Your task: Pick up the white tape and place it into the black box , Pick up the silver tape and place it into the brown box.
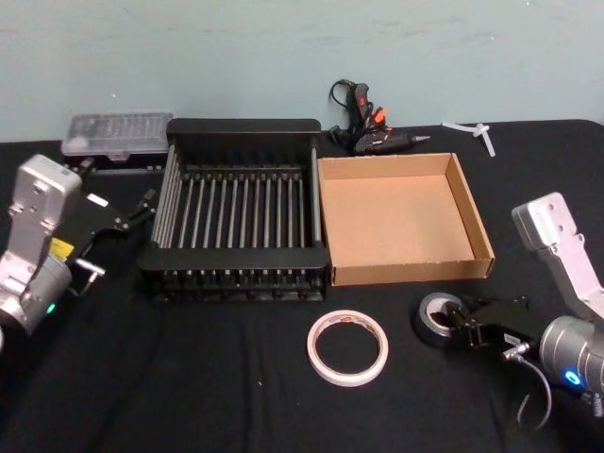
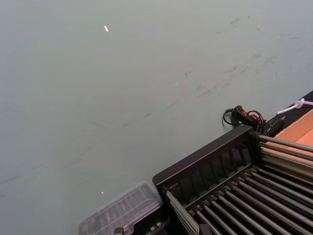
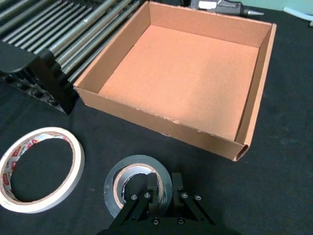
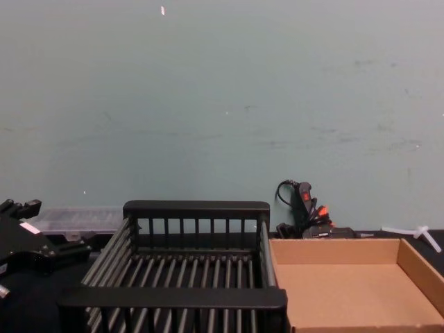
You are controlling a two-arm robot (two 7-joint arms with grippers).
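I see the right gripper (image 3: pixel 164 183) with fingers closed on the silver tape's (image 3: pixel 137 188) wall, on the table near the brown box (image 1: pixel 479 229). White tape (image 1: pixel 347 347) lies just beside. Left gripper (image 1: pixel 142 209): fingers open.

Black tabletop (image 1: pixel 189 396) across the lower frame, pale teal wall (image 1: pixel 283 47) along the top. At centre, the black box (image 1: pixel 236 142), its grey bars striping the floor. Right of it, the brown box (image 1: pixel 401 217), plain tan cardboard. Bottom centre, the white tape (image 1: pixel 347 348), cream with red print inside. Lower right, the silver tape (image 1: pixel 436 313), dark grey with a brown core. Upper left, a clear case (image 1: pixel 115 132); top centre, a black glue gun (image 1: pixel 373 127) with orange trim.
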